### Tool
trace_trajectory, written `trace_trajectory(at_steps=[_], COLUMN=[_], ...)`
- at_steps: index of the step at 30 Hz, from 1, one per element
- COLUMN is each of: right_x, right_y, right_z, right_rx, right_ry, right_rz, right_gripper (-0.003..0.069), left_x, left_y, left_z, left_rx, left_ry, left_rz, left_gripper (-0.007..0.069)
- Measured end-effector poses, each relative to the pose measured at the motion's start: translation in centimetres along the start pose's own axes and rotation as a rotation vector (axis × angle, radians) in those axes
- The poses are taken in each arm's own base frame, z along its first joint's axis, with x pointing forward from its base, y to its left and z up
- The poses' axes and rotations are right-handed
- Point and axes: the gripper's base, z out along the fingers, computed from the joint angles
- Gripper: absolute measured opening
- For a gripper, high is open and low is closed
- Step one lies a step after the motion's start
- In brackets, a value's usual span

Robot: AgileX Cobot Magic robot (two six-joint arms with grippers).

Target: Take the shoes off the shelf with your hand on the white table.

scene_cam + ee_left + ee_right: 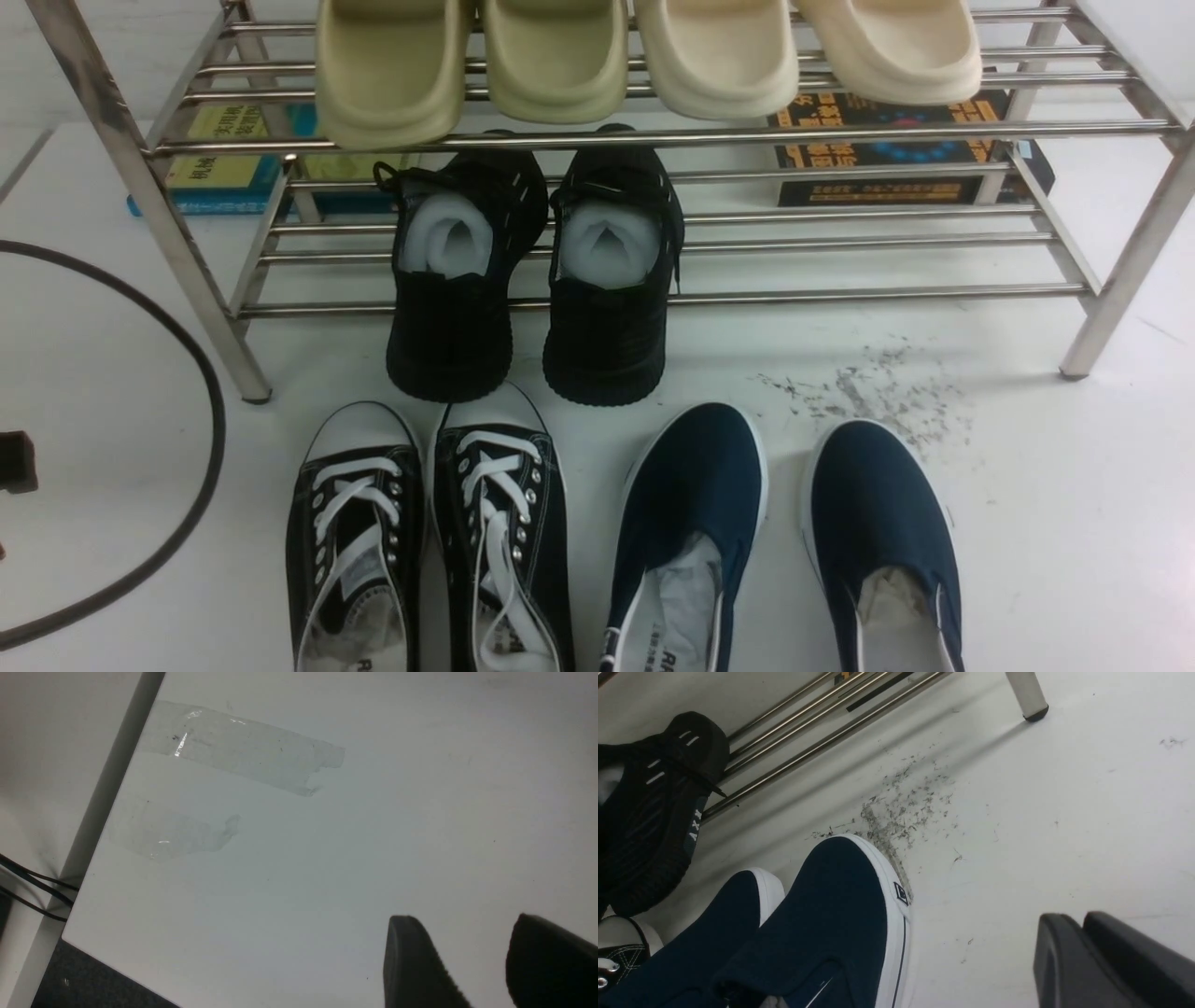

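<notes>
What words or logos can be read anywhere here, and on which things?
"AXX": heel of the black knit shoe, uncertain.
"RA...": cut-off letters on the navy slip-on heel.
Square logo on the navy slip-on's sole: unreadable.
Chinese titles on the yellow book and black book: too blurred.

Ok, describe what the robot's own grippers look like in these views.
Only the fingertips show, in the wrist views. The left gripper has two matte black fingers, broad with rounded tips, one with a finely ridged inner edge. The right gripper has the same black, smooth-looking fingers with rounded corners. No markings show on them, and the arms themselves are out of view.
</notes>
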Motion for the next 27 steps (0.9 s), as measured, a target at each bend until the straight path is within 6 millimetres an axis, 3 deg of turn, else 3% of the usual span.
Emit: trace_trajectory(at_steps=[14,22,27], right_x=[0.02,-0.28,-0.33], right_y=[-0.05,-0.46,-0.52], right_z=[-0.01,-0.03,-0.03], right_rx=[0.007,0.057,0.064], right_ry=[0.004,-0.02,-0.023], right_rz=[-0.012,-0.337,-0.385], right_gripper=[0.0098,0.0107,0.0112], left_x=[0.05,0.07,0.08], left_y=[0.04,0.05,0.04], left_z=[0.0,0.0,0.0], left_rx=[-0.004,-0.005,-0.005], left_ry=[0.006,0.007,0.009], left_rz=[0.0,0.0,-0.001], left_gripper=[0.0316,0.0316,0.03])
